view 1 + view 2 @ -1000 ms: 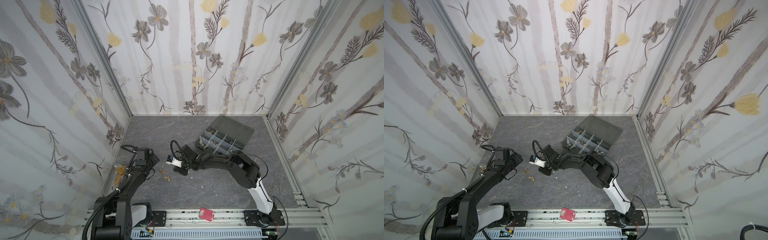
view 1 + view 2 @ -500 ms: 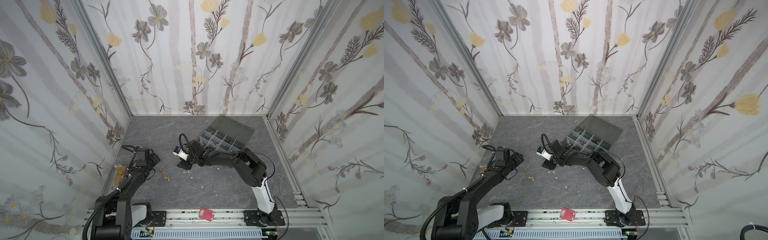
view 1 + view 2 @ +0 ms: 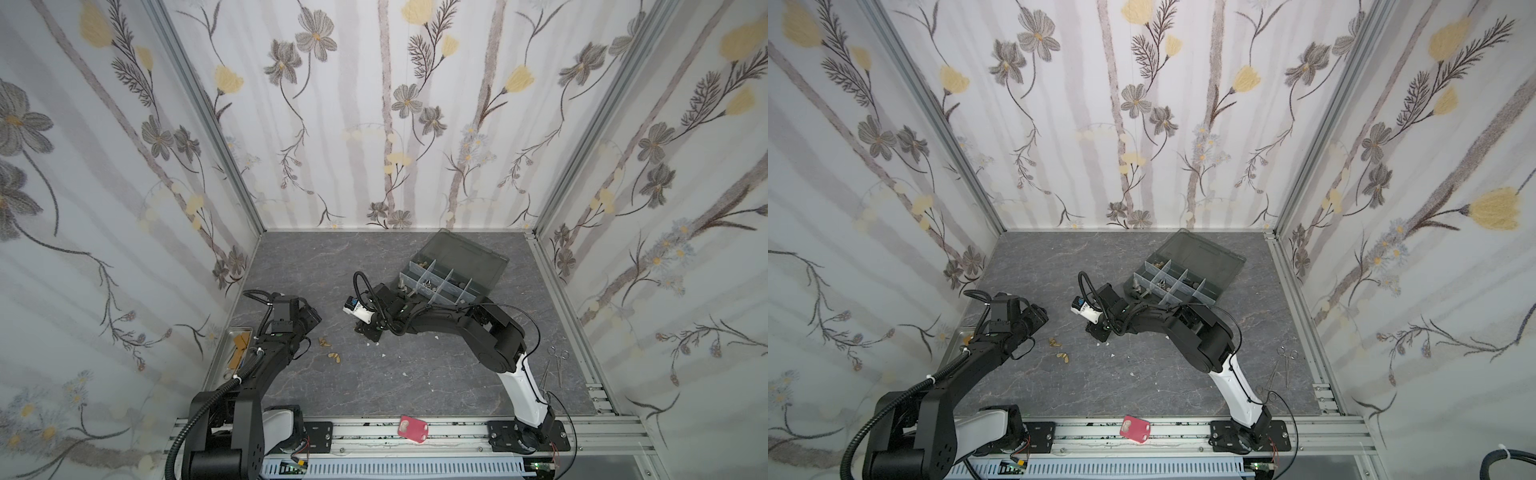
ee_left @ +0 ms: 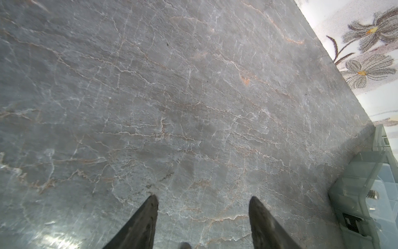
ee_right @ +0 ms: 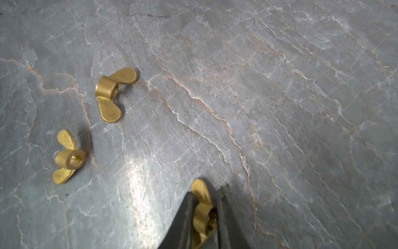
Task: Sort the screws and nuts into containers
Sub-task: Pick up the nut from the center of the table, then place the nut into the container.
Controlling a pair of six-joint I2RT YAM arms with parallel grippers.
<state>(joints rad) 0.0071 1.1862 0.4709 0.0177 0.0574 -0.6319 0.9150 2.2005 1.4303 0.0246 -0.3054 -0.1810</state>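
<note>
Brass wing nut (image 5: 203, 216) wedged between right pincer (image 5: 205, 195) tips, hub seemingly gripped.

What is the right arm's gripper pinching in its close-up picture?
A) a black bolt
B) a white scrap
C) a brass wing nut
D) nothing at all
C: in the right wrist view the right gripper is shut on a brass wing nut, its fingers pressed on either side of it, while two loose wing nuts lie apart from it on the table.
</note>
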